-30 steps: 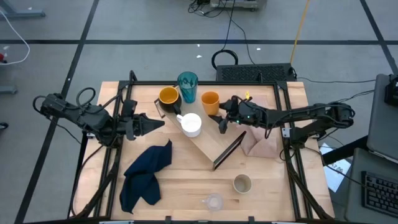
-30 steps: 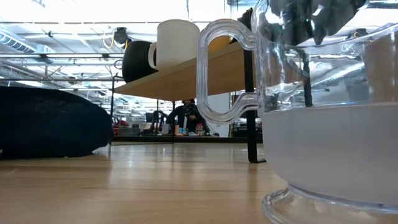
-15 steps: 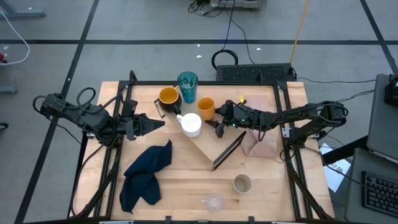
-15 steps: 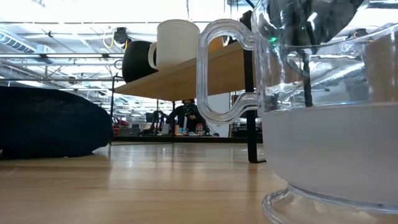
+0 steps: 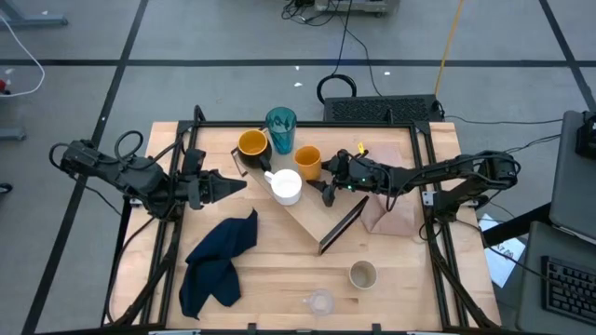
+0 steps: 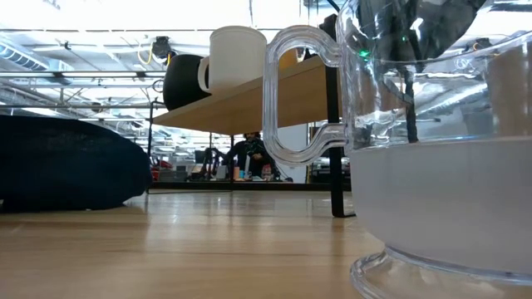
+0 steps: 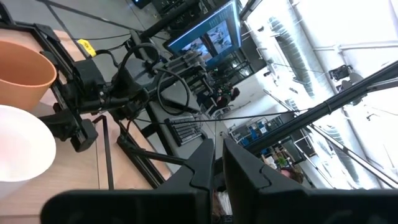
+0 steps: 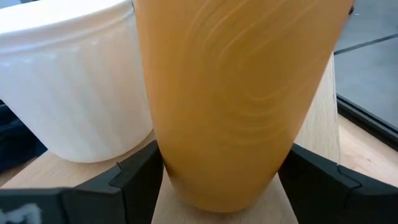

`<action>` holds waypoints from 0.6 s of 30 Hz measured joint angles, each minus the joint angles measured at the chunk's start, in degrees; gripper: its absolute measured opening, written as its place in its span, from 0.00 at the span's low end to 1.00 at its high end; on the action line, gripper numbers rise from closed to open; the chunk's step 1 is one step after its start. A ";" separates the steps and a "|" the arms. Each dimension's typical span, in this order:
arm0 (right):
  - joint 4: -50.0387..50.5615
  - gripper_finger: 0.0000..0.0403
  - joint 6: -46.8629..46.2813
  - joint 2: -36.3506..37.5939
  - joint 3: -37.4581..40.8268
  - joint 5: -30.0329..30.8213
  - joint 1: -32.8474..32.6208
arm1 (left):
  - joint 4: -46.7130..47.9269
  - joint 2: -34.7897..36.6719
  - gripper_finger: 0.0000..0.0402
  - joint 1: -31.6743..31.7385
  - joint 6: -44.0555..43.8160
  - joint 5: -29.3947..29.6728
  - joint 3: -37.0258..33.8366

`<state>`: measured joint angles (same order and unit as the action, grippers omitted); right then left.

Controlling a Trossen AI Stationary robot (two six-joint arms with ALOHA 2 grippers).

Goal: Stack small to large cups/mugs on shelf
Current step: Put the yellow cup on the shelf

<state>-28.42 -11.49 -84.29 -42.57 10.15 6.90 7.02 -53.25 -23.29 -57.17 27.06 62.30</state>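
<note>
Right jaws [image 5: 323,181] are clamped around the small orange cup [image 5: 309,163], which sits on the shelf [image 5: 321,219] just right of the white mug [image 5: 286,185]. Left jaws [image 5: 233,186] are closed on nothing, parked left of the mugs.

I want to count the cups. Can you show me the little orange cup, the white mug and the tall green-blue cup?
small orange cup [image 5: 308,162], high view, on its open rim.
white mug [image 5: 285,185], high view, on its round top.
teal tumbler [image 5: 280,125], high view, on its open mouth.
</note>
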 joint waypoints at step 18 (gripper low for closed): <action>0.31 0.75 -1.54 -0.07 0.07 0.09 0.00 | 0.03 0.00 0.08 -0.02 -0.10 -0.08 0.00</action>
<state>-28.11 -13.03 -84.36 -42.50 10.24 6.90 7.05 -53.24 -23.31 -57.28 26.98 62.30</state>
